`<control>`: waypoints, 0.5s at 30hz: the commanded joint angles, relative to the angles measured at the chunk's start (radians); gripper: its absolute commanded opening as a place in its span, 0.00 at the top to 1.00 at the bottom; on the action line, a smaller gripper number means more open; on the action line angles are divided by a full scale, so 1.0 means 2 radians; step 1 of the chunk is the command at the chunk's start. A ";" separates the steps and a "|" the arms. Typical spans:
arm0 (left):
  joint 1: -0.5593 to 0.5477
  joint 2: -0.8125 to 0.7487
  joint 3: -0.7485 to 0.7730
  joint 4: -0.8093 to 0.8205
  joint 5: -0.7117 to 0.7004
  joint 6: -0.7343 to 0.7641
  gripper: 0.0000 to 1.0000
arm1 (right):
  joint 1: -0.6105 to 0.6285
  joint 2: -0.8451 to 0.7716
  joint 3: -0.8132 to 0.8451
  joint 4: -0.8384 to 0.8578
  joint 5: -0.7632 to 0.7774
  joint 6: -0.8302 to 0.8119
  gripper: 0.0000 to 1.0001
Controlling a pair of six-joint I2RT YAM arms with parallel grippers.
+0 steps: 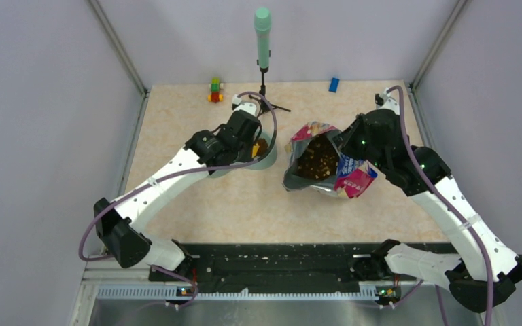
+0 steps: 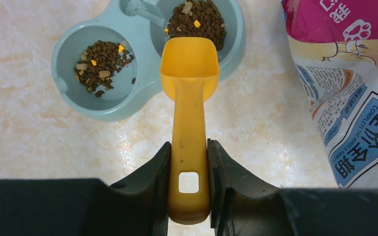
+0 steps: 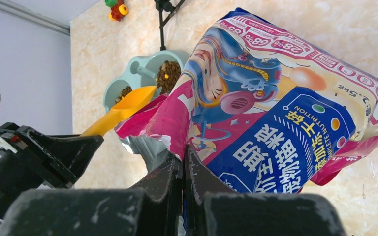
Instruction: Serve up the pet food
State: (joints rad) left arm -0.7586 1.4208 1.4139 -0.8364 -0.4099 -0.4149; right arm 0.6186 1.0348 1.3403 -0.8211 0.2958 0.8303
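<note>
Pet food (image 2: 101,60) lies as a small pile in the left cup of a pale blue double bowl (image 2: 128,105); a fuller pile (image 2: 199,22) fills the right cup. More kibble (image 1: 316,161) shows inside the open cat food bag (image 1: 326,159). My left gripper (image 2: 189,169) is shut on the handle of an orange-yellow scoop (image 2: 189,73). The scoop is empty, its head over the right cup's near rim. My right gripper (image 3: 183,162) is shut on the torn edge of the bag (image 3: 275,113), holding its mouth open.
A green microphone on a black stand (image 1: 263,41) rises behind the bowl. A small toy-brick stack (image 1: 215,89) and a blue brick (image 1: 334,84) lie near the back wall. Walls close in on both sides.
</note>
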 commanded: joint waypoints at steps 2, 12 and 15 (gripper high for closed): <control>0.003 0.012 -0.001 -0.002 -0.007 -0.012 1.00 | -0.004 -0.025 -0.001 0.006 0.019 -0.004 1.00; 0.002 0.008 0.035 -0.031 -0.021 -0.007 1.00 | -0.004 -0.020 0.006 0.003 0.019 -0.009 1.00; 0.003 0.003 0.033 -0.034 -0.024 -0.004 1.00 | -0.004 -0.020 0.002 0.006 0.016 -0.007 1.00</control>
State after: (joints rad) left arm -0.7586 1.4738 1.4342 -0.8902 -0.4213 -0.4385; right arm 0.6186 1.0229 1.3350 -0.8307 0.3031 0.8299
